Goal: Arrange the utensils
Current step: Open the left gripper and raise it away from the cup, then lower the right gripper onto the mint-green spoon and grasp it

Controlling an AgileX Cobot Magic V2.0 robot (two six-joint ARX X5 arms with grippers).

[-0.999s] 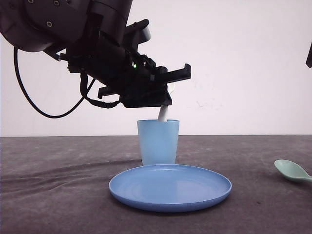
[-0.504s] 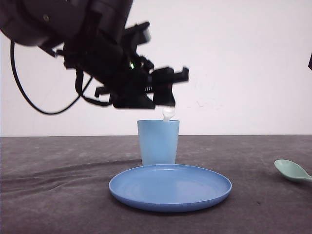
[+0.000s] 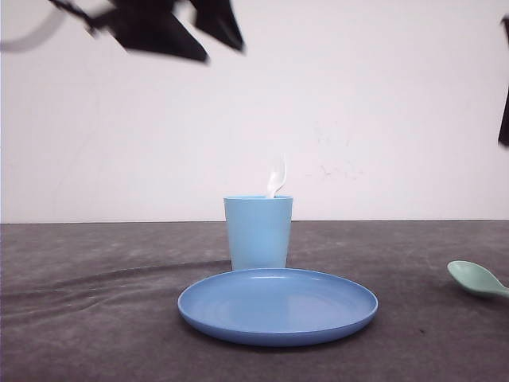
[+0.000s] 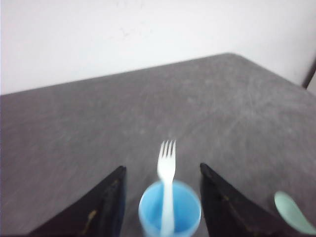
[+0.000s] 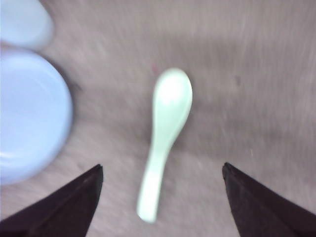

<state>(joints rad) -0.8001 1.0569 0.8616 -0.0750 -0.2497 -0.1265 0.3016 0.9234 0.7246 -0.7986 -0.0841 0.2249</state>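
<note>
The white fork stands in the light blue cup, tines up, leaning on the rim. In the left wrist view the fork and the cup lie well below my left gripper, which is open and empty. The mint-green spoon lies on the table at the far right. In the right wrist view the spoon lies flat below my open right gripper, its handle end between the fingertips' lines, apart from them.
A round blue plate sits in front of the cup, and its rim is beside the spoon. The left arm hangs high at the top left. The dark grey table stretches to both sides.
My left gripper let go of the fork and rose up and left, away from the cup. The fork now stands in the cup alone.
</note>
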